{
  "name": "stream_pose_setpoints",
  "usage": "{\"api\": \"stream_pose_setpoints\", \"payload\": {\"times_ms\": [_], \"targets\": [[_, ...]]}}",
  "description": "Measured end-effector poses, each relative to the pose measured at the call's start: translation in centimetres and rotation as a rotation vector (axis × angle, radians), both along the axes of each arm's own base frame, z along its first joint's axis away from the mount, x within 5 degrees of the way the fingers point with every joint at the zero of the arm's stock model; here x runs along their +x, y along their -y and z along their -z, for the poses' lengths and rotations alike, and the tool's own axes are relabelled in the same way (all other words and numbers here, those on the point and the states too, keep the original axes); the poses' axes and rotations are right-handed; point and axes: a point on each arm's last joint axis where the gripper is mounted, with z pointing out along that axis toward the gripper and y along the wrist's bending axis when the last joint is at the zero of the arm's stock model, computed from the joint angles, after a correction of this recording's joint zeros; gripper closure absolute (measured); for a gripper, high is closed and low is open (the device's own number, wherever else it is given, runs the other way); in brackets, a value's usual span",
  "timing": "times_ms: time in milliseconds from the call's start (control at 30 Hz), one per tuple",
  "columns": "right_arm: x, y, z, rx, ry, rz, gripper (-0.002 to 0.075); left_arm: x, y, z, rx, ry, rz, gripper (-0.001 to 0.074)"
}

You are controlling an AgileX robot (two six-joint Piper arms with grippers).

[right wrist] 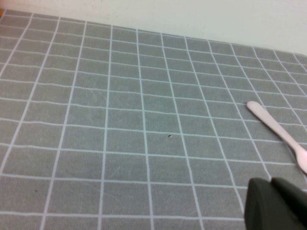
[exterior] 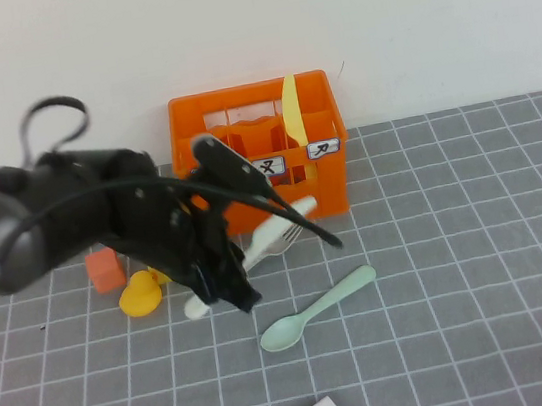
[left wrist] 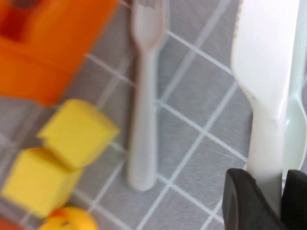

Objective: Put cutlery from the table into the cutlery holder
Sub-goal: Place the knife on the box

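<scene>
My left gripper [left wrist: 268, 199] is low over the table [exterior: 477, 235], in front of the orange cutlery holder [exterior: 262, 174], its dark fingers [left wrist: 244, 201] clamped on the handle of the white knife [left wrist: 266, 81]. Beside the knife lie the white fork [left wrist: 144, 96] and, further out, the mint-green spoon [exterior: 316, 310]. A yellow knife [exterior: 291, 111] stands in the holder. My right gripper [right wrist: 276, 203], closed and empty, hangs over bare tiles.
</scene>
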Motion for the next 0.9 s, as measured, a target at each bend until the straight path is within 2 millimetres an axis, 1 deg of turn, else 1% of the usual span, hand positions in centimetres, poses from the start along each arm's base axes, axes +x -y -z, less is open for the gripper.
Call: {"api": "stream_pose_setpoints", "payload": {"times_ms": [67, 167, 267, 467, 567, 733, 833, 900], "targets": [[0.0, 0.0, 0.0, 0.000, 0.000, 0.000, 0.0729, -0.2, -0.5, -1.5, -0.026, 0.036, -0.025, 0.0604], [0.0, 0.0, 0.0, 0.000, 0.000, 0.000, 0.0729, -0.8, -0.9, -2.8, -0.074, 0.103, -0.051, 0.0604], [0.0, 0.0, 0.0, 0.000, 0.000, 0.000, 0.0729, -1.7, -1.5, -3.9, -0.162, 0.239, -0.099, 0.0604], [0.0, 0.0, 0.0, 0.000, 0.000, 0.000, 0.0729, -3.6, -3.8, -4.8, -0.367, 0.564, -0.292, 0.0604], [0.0, 0.0, 0.0, 0.000, 0.000, 0.000, 0.0729, -4.1, -4.6, -4.9, -0.451, 0.640, -0.380, 0.0604], [0.0, 0.0, 0.0, 0.000, 0.000, 0.000, 0.0729, -3.6, -4.9, -5.4, -0.625, 0.701, -0.515, 0.0604], [0.0, 0.0, 0.0, 0.000, 0.000, 0.000, 0.0729, -2.9, -4.5, -5.3, -0.739, 0.750, -0.539, 0.0604], [0.0, 0.0, 0.0, 0.000, 0.000, 0.000, 0.0729, -2.2, -4.2, -4.9, -0.813, 0.781, -0.545, 0.0604]]}}
